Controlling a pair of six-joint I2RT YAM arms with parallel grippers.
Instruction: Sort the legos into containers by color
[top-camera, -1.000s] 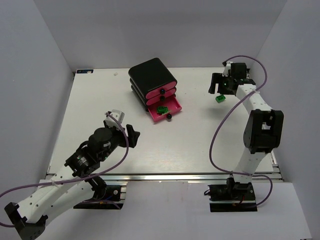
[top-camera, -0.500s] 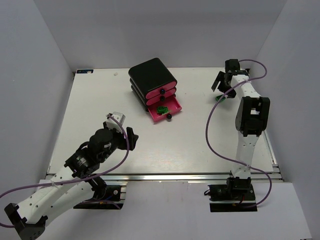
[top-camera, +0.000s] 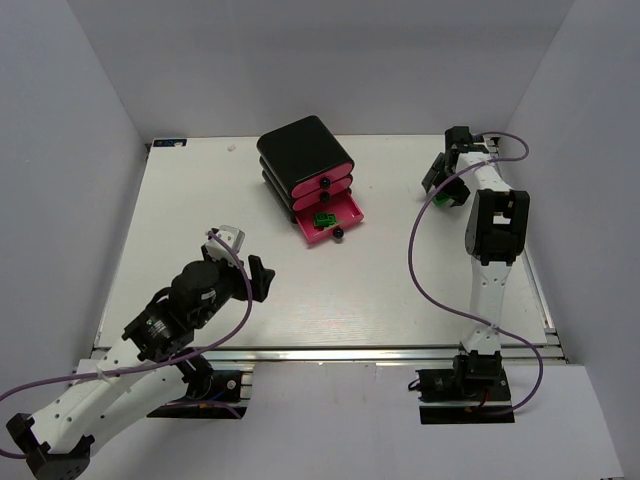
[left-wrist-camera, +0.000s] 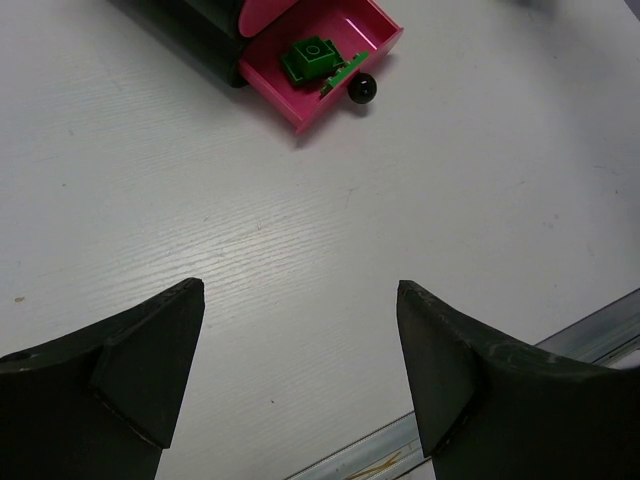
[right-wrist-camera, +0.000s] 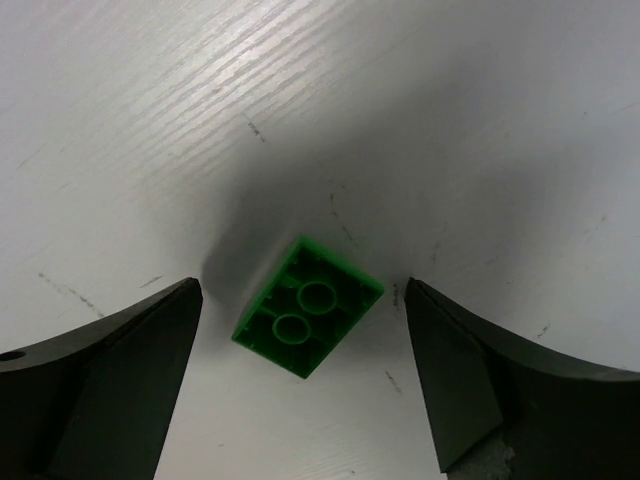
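At the near left of the white worktop (top-camera: 180, 190), the left gripper (top-camera: 247, 258) hangs above bare surface with its jaws spread wide and nothing between them; its wrist view looks past both dark fingers (left-wrist-camera: 140, 360) toward the cabinet. Further right and toward the back stands the black cabinet (top-camera: 298, 148), its two upper pink drawers (top-camera: 318, 180) pushed in and the bottom drawer (top-camera: 345, 208) pulled out toward the arms, its black knob (left-wrist-camera: 362, 88) at the front. Inside that open drawer lie green legos (top-camera: 323, 219): one blocky brick (left-wrist-camera: 312, 58) and a thinner green piece leaning just beside it against the front wall. At the far right, well apart from the cabinet, the right gripper (top-camera: 445, 186) points down at the worktop with its jaws opened wide. A single green lego (right-wrist-camera: 308, 307) lies flat on the surface between them, turned at an angle, touching neither finger, two rings visible on its upturned face.
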